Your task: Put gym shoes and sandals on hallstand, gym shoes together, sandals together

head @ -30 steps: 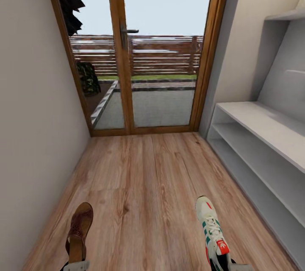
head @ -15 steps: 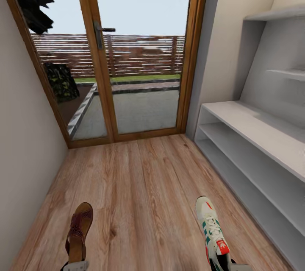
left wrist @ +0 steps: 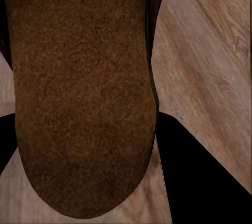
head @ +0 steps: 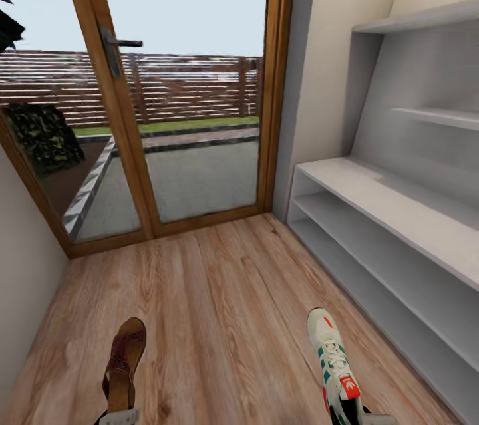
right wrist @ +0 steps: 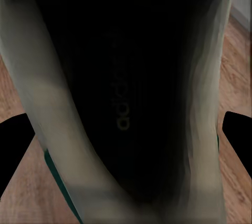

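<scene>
A dark brown sandal (head: 123, 362) with a tan insole juts forward from my left gripper (head: 120, 417), which is shut on its heel end at the bottom edge of the head view. A white gym shoe (head: 332, 358) with green stripes and red patches sticks out of my right gripper (head: 362, 420), shut on its heel. Both hang above the wood-plank corridor floor (head: 219, 298). The left wrist view looks along the sandal's insole (left wrist: 84, 92), and the right wrist view looks into the shoe's dark opening (right wrist: 126, 92). The pale grey hallstand (head: 399, 202) runs along the right wall, its shelves bare.
A glass door in a wooden frame (head: 269, 79) closes the corridor's far end, its handle (head: 114, 46) at upper left. A plain wall (head: 20, 265) bounds the left side. Stepped grey wall shelves (head: 426, 18) rise above the hallstand's bench.
The camera has swung to the right: the door slid left in the picture and more of the hallstand came in. The sandal and gym shoe kept their places in the picture, held by the grippers.
</scene>
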Available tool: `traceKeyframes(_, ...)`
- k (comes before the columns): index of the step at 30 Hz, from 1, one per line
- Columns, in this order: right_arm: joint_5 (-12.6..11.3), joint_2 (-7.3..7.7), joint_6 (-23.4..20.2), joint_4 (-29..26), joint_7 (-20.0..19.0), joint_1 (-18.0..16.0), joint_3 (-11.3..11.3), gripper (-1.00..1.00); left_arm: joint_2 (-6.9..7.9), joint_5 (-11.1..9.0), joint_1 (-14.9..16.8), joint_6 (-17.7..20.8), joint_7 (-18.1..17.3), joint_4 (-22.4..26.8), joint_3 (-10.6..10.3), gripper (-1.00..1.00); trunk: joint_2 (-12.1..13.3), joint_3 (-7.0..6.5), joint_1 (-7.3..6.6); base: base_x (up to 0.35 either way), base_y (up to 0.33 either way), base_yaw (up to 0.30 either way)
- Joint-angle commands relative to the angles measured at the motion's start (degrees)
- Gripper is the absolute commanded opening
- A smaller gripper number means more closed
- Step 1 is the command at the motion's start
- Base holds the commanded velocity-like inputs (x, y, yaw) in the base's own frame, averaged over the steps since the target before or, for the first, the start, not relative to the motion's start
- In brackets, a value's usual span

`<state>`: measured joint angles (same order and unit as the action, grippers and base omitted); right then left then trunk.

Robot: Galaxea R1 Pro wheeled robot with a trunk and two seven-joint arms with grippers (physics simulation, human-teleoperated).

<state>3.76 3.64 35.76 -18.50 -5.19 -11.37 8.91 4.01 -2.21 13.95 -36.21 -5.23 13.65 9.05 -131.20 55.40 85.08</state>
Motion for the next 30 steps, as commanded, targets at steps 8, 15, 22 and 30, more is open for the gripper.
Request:
traceKeyframes(8,0.4,-0.03,0.2,0.0,-0.4,-0.1,0.5,-1.0,0.01,-0.1,0.0,-0.1,-0.5,0.0,0.4,-1.0,0.0,0.05,0.01,0.176,0.172,-0.285)
traceKeyframes(15,0.4,-0.03,0.2,0.0,-0.4,-0.1,0.5,-1.0,0.0,-0.1,0.0,-0.1,-0.5,0.0,0.4,-1.0,0.0,0.05,0.01,0.148,0.122,-0.285)
traceKeyframes(22,0.4,-0.03,0.2,0.0,-0.4,-0.1,0.5,-1.0,-0.01,-0.1,0.0,-0.1,-0.5,0.0,0.4,-1.0,0.0,0.05,0.01,0.143,0.112,-0.285)
traceKeyframes(30,0.4,-0.03,0.2,0.0,-0.4,-0.1,0.5,-1.0,0.0,-0.1,0.0,-0.1,-0.5,0.0,0.4,-1.0,0.0,0.05,0.01,0.136,0.106,-0.287)
